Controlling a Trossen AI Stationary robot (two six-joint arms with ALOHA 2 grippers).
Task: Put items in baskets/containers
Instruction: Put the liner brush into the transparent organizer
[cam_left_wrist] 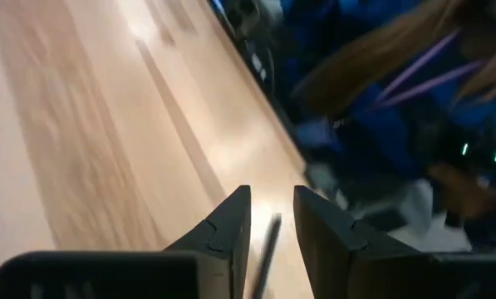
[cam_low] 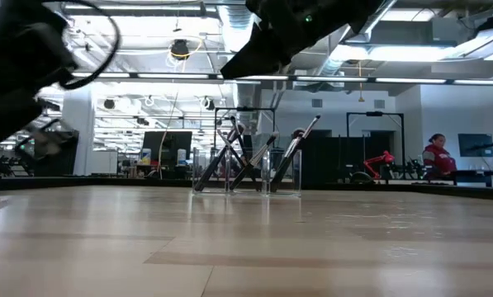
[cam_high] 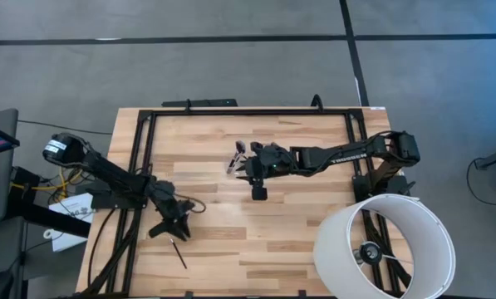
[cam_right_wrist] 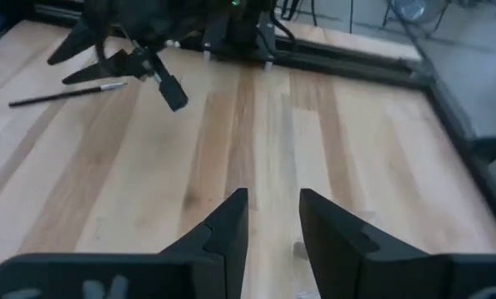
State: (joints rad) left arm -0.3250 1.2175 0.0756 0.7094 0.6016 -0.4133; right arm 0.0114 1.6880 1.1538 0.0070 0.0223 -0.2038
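One brush is lying loose beneath your left gripper, hovering open-fingered to take it; your right gripper, empty and parted, is waiting beside the clear cup.

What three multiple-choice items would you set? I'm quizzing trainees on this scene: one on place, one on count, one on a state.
1. Where does the loose brush lie?
A beside the left gripper
B on the floor
C across the frame rail

2. How many brushes lie flat on the table?
A one
B three
C five

3. The right gripper is:
A shut on a brush
B open and empty
C shut on a cloth

Key: A, the high view shows it there; A, the others stand in the clear cup; B, bare wood shows between its fingers.
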